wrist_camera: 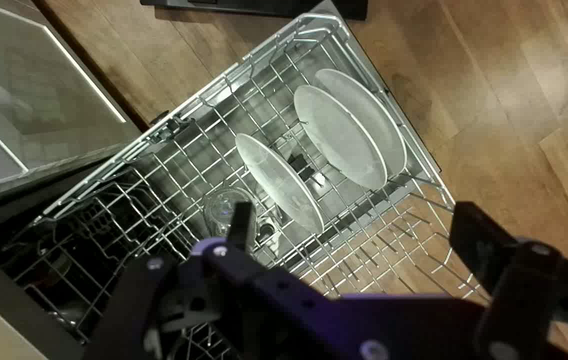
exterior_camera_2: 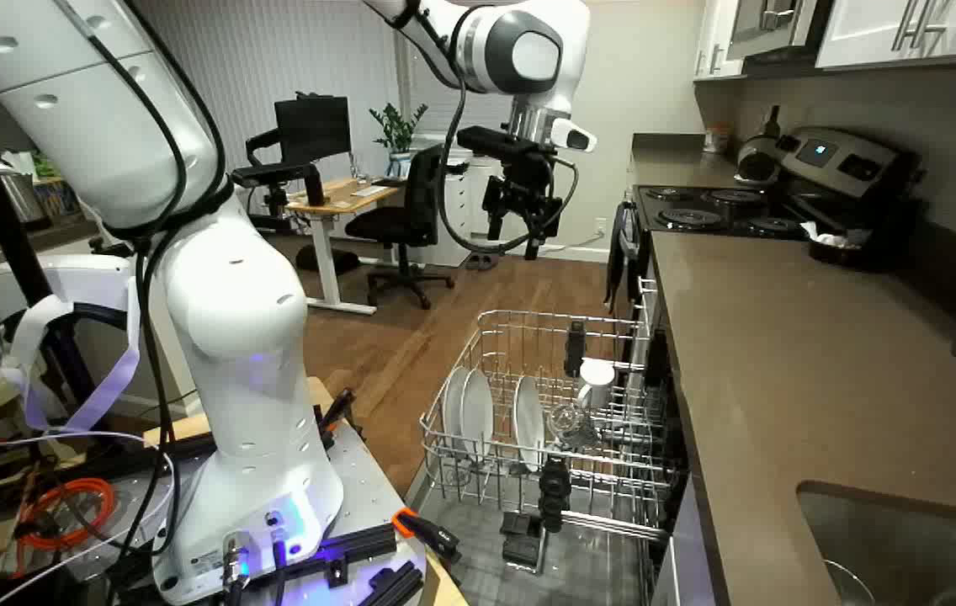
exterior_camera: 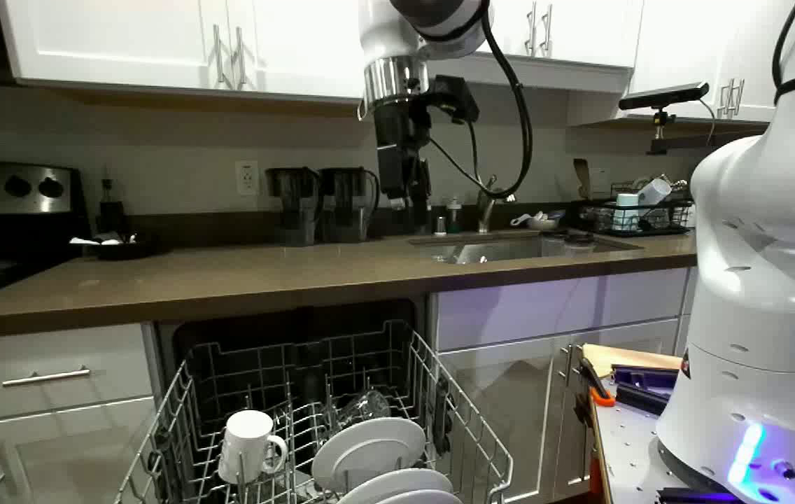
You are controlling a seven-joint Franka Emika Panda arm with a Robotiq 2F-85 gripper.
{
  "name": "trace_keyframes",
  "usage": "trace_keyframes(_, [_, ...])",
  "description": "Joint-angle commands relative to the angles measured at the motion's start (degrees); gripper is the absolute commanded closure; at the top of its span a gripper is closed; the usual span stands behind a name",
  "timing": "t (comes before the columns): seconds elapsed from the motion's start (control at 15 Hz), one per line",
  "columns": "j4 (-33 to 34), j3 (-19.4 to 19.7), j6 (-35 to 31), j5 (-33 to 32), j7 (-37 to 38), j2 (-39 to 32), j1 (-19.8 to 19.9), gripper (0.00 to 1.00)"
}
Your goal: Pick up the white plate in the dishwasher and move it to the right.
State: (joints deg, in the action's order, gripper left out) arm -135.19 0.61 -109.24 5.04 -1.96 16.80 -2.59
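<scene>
Three round white plates stand on edge in the dishwasher rack, whose wire rim [exterior_camera: 464, 406] shows in an exterior view, with its rim also in the exterior view [exterior_camera_2: 528, 314] and wrist view [wrist_camera: 231, 75]. A single white plate [exterior_camera: 373, 451] stands apart, nearest the mug; it also shows in an exterior view [exterior_camera_2: 529, 421] and the wrist view [wrist_camera: 276, 180]. Two more plates [exterior_camera_2: 476, 412] stand close together toward the rack's outer end, also in the wrist view [wrist_camera: 339, 135]. My gripper [wrist_camera: 354, 220] is open and empty, high above the rack in both exterior views [exterior_camera: 406, 199] [exterior_camera_2: 513, 238].
A white mug [exterior_camera: 247, 444] and a clear glass [exterior_camera: 369, 406] stand in the rack beside the single plate. The countertop [exterior_camera: 229, 280] overhangs the dishwasher opening. A sink [exterior_camera: 502, 250], pitchers [exterior_camera: 341, 203] and upper cabinets [exterior_camera: 124, 42] surround the arm. The robot's base table [exterior_camera: 628, 448] stands beside the rack.
</scene>
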Motion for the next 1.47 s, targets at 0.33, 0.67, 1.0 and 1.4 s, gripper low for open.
trace_keyframes(0.33, [0.07, -0.40, 0.10, 0.10, -0.11, -0.02, 0.44, 0.00])
trace_keyframes(0.67, [0.07, -0.40, 0.10, 0.10, -0.11, -0.02, 0.44, 0.00])
trace_keyframes(1.0, [0.07, -0.40, 0.10, 0.10, -0.11, -0.02, 0.44, 0.00])
trace_keyframes(1.4, [0.67, -0.55, -1.46, 0.26, -1.36, -2.61, 0.01, 0.00])
